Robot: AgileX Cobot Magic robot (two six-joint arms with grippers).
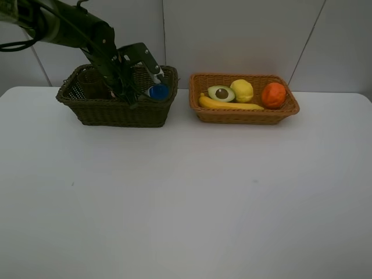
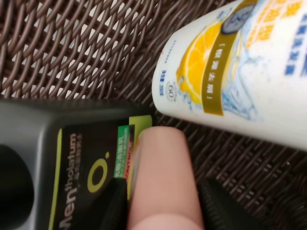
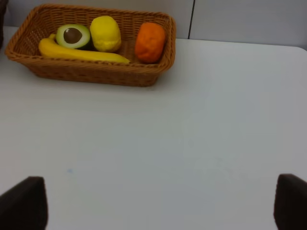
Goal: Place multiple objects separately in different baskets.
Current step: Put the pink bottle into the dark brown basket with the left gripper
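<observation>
At upper left of the exterior high view, the left arm hides much of the dark basket [image 1: 99,113] — only the white bottle's blue cap [image 1: 158,91] shows clearly. In the wrist view the left gripper [image 2: 163,211] clasps a small pink bottle [image 2: 160,177] lying against a dark bottle [image 2: 72,158] labelled "Mentholatum", partly cut off; the white bottle [image 2: 240,72] bears a lemon picture. The right gripper [image 3: 160,206] stands wide open. Banana [image 1: 229,105], avocado [image 1: 221,93], lemon [image 1: 242,90] and orange [image 1: 274,95] fill the light basket [image 1: 244,116] at upper right.
</observation>
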